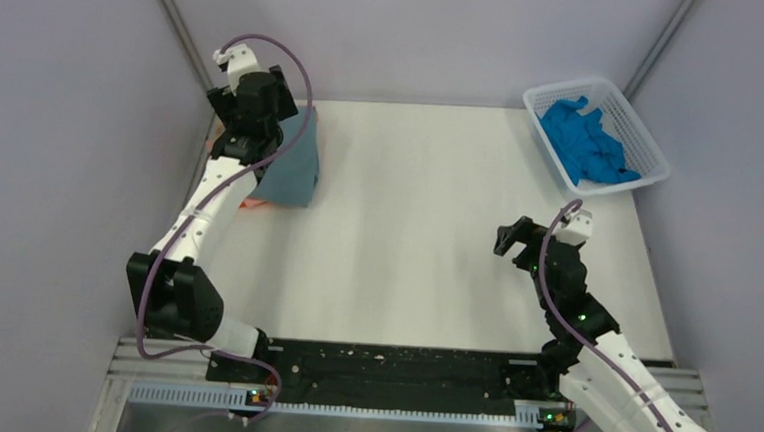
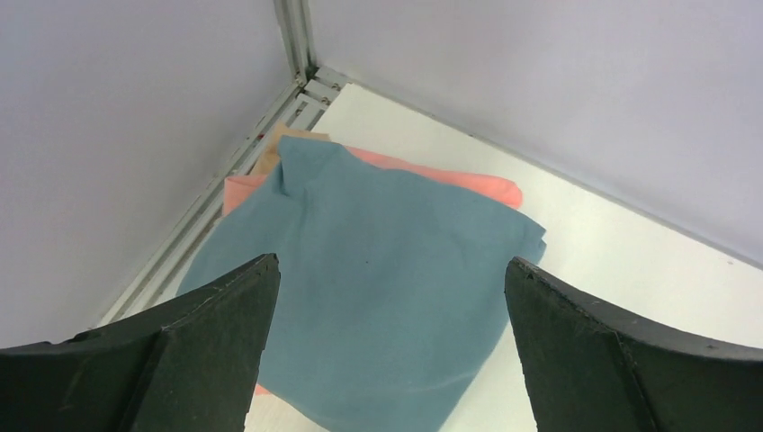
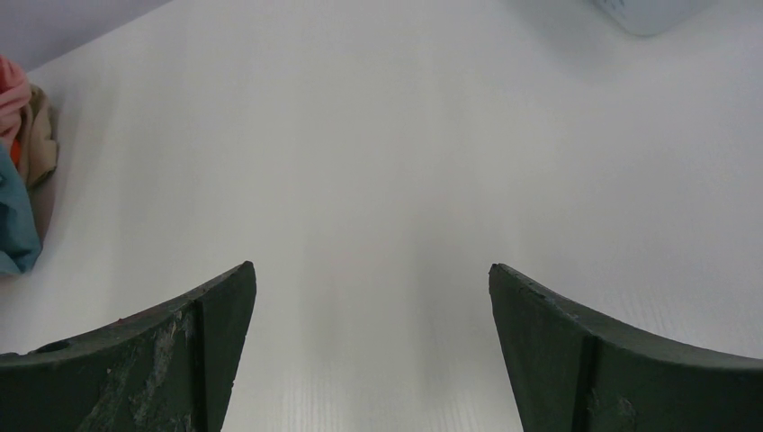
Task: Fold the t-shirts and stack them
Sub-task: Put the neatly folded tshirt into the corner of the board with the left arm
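At the far left corner of the worktop point(image 1: 427, 229) lies the dusty grey-blue t-shirt point(image 2: 378, 288), folded into a rough rectangle and resting on top of a salmon-pink t-shirt point(image 2: 450, 180). From overhead the left arm covers much of this stack, and only a sliver of warm colour peeks out at the near edge of the grey-blue cloth. The left wrist view opens it up: the pink cloth shows along the far and left sides of the blue one, and a tan-orange layer point(image 2: 290, 139) pokes out toward the corner rails. The grey-blue cloth is smooth across its middle, with a soft crease rising to a small peak at its far corner and a rounded fold along the near side. The left end effector point(image 2: 391, 263) hovers above it, released, its jaws spread wide and holding nothing.

The right end effector point(image 3: 371, 268) is likewise released. Its jaws stand wide apart over bare worktop toward the right edge, well apart from the stack, and its wrist camera catches only the stack's edge at the left of the view. Only the overhead view shows the bright blue t-shirt point(image 1: 588, 138) — crumpled and unfolded in a white mesh basket point(image 1: 548, 138) at the far right corner. The right wrist view catches merely a corner of that basket.
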Motion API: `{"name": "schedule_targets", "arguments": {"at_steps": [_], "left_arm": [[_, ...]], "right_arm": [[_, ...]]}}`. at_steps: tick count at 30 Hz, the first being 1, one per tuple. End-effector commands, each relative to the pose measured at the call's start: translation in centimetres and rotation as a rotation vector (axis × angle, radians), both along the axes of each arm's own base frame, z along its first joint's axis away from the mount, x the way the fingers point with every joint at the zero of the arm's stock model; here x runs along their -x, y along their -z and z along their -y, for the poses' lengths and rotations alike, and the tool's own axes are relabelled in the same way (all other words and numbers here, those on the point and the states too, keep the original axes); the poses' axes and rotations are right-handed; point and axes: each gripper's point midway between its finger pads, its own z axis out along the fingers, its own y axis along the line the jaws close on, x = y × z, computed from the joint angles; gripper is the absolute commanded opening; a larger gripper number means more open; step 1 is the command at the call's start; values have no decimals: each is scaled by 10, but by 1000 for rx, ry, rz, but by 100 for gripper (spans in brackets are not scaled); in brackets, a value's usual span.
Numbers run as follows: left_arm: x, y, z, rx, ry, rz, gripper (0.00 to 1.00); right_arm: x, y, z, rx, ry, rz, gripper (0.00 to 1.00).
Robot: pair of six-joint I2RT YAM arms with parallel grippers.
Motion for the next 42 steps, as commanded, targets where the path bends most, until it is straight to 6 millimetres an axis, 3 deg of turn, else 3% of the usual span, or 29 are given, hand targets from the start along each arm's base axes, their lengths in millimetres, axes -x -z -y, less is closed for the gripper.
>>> {"name": "schedule_targets", "arguments": {"at_steps": [1, 6, 10, 11, 12, 15, 18, 22, 27, 32, 36, 42], "left_arm": [[4, -4, 16, 74, 73, 91, 99], [18, 24, 27, 149, 100, 2, 99], [57, 53, 60, 243, 238, -37, 99], [70, 46, 72, 263, 304, 9, 99], [82, 55, 80, 272, 344, 11, 99], [111, 77, 82, 320, 369, 47, 99], [120, 86, 76, 315, 351, 77, 99], [107, 90, 80, 265, 373, 13, 99], [64, 100, 95, 96, 428, -167, 99], [22, 127, 80, -139, 204, -431, 99], [14, 163, 63, -313, 34, -677, 99], [0, 182, 70, -380, -25, -741, 99]], "right_arm": [[1, -12, -5, -30, -22, 40, 99], [2, -13, -6, -35, -30, 45, 99], [2, -13, -5, -37, -26, 45, 99], [2, -13, -5, -37, -24, 44, 99], [2, -13, -5, -37, -25, 43, 99], [3, -12, -6, -45, -28, 38, 99], [3, -13, -10, -60, -45, 42, 99], [4, -14, -12, -66, -58, 41, 99], [4, -15, -12, -64, -58, 43, 99], [3, -13, -11, -54, -54, 47, 99], [2, -12, -7, -42, -40, 47, 99], [1, -12, -4, -35, -22, 53, 99]]}}
